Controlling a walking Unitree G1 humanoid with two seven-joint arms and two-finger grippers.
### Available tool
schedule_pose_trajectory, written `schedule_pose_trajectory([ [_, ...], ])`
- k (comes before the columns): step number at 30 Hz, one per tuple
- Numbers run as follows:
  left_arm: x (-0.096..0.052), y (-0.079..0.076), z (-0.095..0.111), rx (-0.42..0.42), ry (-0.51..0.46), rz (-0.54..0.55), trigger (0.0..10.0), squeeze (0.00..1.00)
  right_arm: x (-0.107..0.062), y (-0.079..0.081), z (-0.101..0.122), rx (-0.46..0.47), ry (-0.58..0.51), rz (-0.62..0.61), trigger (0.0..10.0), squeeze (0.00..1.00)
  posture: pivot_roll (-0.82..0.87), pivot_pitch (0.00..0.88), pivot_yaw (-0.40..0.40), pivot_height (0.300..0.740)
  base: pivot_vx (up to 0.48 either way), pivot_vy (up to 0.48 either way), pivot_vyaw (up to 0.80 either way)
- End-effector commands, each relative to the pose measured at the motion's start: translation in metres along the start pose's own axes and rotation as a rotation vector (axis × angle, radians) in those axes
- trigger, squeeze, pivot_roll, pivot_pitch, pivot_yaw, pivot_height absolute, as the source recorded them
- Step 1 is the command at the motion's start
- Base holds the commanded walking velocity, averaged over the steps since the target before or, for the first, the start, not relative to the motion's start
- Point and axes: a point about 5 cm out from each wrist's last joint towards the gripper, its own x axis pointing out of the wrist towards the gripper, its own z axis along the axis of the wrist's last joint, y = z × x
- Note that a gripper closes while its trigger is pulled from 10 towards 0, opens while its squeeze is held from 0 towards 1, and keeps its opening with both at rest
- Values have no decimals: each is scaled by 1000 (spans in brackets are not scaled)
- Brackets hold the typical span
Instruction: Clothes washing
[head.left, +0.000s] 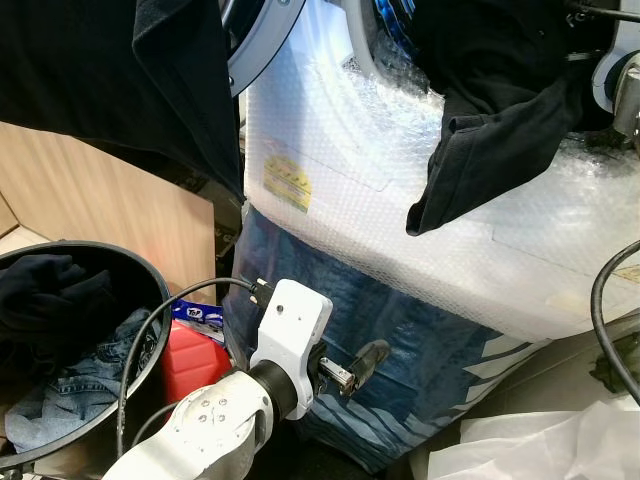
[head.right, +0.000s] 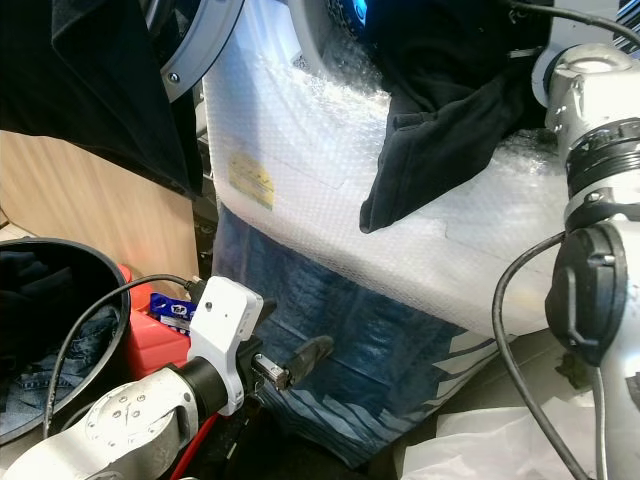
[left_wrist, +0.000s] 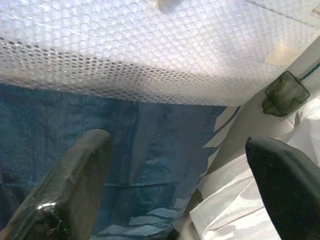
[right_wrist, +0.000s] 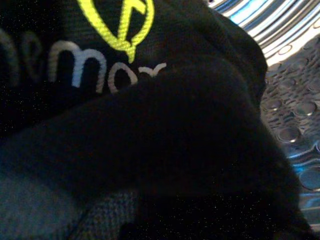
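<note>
Basket (head.left: 150, 290) beside bubble-wrapped washer (head.left: 400, 190) (draped garment (head.left: 490, 120))

I see bubble wrap (head.left: 400, 190), clear and pimpled plastic, taped over the washing machine, with a woven blue tarp (left_wrist: 100, 135) just beyond my left hand (left_wrist: 175, 190), whose black fingers (left_wrist: 70, 185) look smooth and glossy. The black T-shirt (head.left: 490, 130) hanging from the drum mouth is soft matt cloth; in the right wrist view its print looks slightly rubbery. The drum (right_wrist: 290, 100) behind it is shiny dimpled metal. Beside my left arm, the black basket (head.left: 150, 290) is smooth plastic holding denim (head.left: 90, 370).
</note>
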Motion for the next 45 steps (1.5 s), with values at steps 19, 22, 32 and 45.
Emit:
schedule_pose_trajectory([
  [19,15,1,6,5,-36,-25,10000,0,-7,-8,3,264,101,-45,10000,1000,-72,170,-241,740,0,0,0],
  [22,15,1,7,7,-40,-27,10000,0,-7,-3,4,254,92,-16,10000,1000,-65,166,-236,740,0,0,0],
  [32,14,2,8,13,-42,-31,10000,0,-19,11,-6,199,66,88,10000,1000,-66,165,-228,740,0,0,0],
  [45,19,1,9,16,-47,-68,10000,0,-77,29,-32,295,-45,104,10000,1000,-101,149,-198,740,0,0,0],
])
